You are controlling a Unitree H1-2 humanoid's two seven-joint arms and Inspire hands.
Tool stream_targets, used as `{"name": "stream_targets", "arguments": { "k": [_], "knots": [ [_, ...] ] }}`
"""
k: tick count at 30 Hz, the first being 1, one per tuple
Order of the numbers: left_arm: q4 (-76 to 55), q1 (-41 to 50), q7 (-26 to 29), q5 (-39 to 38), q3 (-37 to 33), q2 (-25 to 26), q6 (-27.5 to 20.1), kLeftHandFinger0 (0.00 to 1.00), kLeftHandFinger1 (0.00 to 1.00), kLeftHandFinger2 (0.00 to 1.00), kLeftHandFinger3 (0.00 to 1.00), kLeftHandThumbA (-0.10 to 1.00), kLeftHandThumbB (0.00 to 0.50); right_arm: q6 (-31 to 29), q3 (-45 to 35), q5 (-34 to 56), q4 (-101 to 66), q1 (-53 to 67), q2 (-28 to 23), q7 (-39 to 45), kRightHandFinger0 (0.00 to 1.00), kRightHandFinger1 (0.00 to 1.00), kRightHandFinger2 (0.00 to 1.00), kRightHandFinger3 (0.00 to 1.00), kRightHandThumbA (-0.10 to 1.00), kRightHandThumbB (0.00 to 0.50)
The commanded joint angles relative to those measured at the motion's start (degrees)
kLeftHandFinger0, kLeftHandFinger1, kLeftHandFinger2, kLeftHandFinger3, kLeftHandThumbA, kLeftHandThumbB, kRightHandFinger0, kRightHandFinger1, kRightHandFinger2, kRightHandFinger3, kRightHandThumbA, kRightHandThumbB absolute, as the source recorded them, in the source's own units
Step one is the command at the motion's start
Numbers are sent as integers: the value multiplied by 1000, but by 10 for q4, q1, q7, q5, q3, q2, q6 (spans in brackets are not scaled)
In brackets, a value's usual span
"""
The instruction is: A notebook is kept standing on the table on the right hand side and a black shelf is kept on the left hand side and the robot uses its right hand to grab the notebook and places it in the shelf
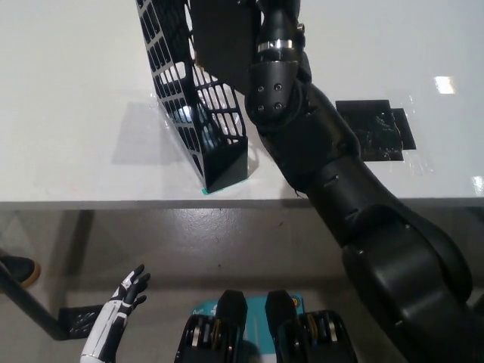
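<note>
Table: a smooth white tabletop (68,98) fills the upper half of the view, its front edge running straight across the middle; it is glossy, with a bright light reflection at the far right.
Floor: grey polished concrete (227,242) lies below the table edge, with a soft sheen.
Shelf: a black plastic lattice file shelf (198,121) stands on the left part of the table, tilted in the view, its closed lower end near the front edge; a small teal mark sits at its bottom corner.
Notebook: a flat black notebook (223,38) is at the top of the view, just above the open top of the shelf and overlapping its right wall; whether it touches the shelf cannot be told.
Right hand: the black right arm (325,174) reaches up from the lower right across the table edge to the notebook; the hand itself is cut off by the top edge, so its grip cannot be told.
Black patch: a dark flat rectangular patch (374,128) lies on the table to the right of the arm.
Left hand: the white left hand (125,291) rests low at the lower left, over the floor, fingers spread and holding nothing.
Other: a dark shoe tip (15,268) shows at the left edge, a person's.
</note>
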Motion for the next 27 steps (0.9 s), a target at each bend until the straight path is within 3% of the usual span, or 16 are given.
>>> {"name": "stream_targets", "arguments": {
  "k": [1, 5, 10, 16, 17, 18, 19, 20, 21, 22, 23, 24, 27],
  "knots": [
    [-14, 0, -10, -5, -3, 10, -9, 1000, 1000, 1000, 1000, 1000, 160, -64, -1, 15, 20, -67, 14, -42, 0, 21, 566, 618, -100, 97],
    [-19, 3, -11, -2, -6, 9, -5, 1000, 1000, 1000, 1000, 1000, 138, -61, -2, 21, 54, -84, 23, -49, 0, 5, 564, 596, -100, 80],
    [-19, 3, -9, 5, -10, 10, -4, 1000, 1000, 1000, 1000, 1000, 160, -64, -7, 34, 79, -106, 30, -59, 0, 3, 543, 567, -100, 68],
    [-22, 5, -7, 7, -12, 9, -3, 1000, 1000, 1000, 1000, 1000, 162, -64, -7, 53, 102, -125, 45, -54, 0, 0, 432, 431, -100, 12],
    [-23, 6, -8, 7, -12, 10, -1, 1000, 1000, 1000, 1000, 1000, 162, -64, -4, 53, 104, -123, 48, -56, 0, 0, 429, 435, -100, 35],
    [-24, 7, -8, 6, -12, 10, 0, 1000, 1000, 1000, 1000, 1000, 163, -64, -5, 57, 105, -118, 53, -56, 16, 114, 590, 568, -100, 136],
    [-25, 7, -10, 2, -12, 9, 0, 1000, 1000, 1000, 1000, 1000, 161, -64, -7, 64, 107, -114, 55, -34, 217, 429, 947, 929, 74, 206],
    [-24, 6, -9, 3, -12, 9, 0, 1000, 1000, 1000, 1000, 1000, 154, -64, 0, 61, 113, -112, 54, -7, 569, 839, 1000, 1000, 381, 251],
    [-22, 6, -8, 4, -12, 9, -3, 1000, 1000, 1000, 1000, 1000, 160, -51, 10, 53, 124, -112, 52, 21, 1000, 1000, 1000, 1000, 669, 295],
    [-21, 6, -8, 4, -12, 10, -3, 1000, 1000, 1000, 1000, 1000, 175, -41, 15, 50, 126, -110, 51, 38, 1000, 1000, 1000, 1000, 867, 372],
    [-23, 5, -8, 4, -12, 11, -2, 1000, 1000, 1000, 1000, 1000, 177, -28, 22, 46, 127, -111, 51, 45, 1000, 1000, 1000, 1000, 946, 396],
    [-20, 4, -8, 5, -12, 12, -5, 1000, 1000, 1000, 1000, 1000, 178, -27, 28, 43, 128, -110, 49, 42, 1000, 1000, 1000, 1000, 1000, 406],
    [-17, 2, -9, 3, -12, 12, -8, 1000, 1000, 1000, 1000, 1000, 180, -31, 32, 47, 129, -109, 44, 47, 1000, 1000, 1000, 1000, 1000, 423]
  ]
}}
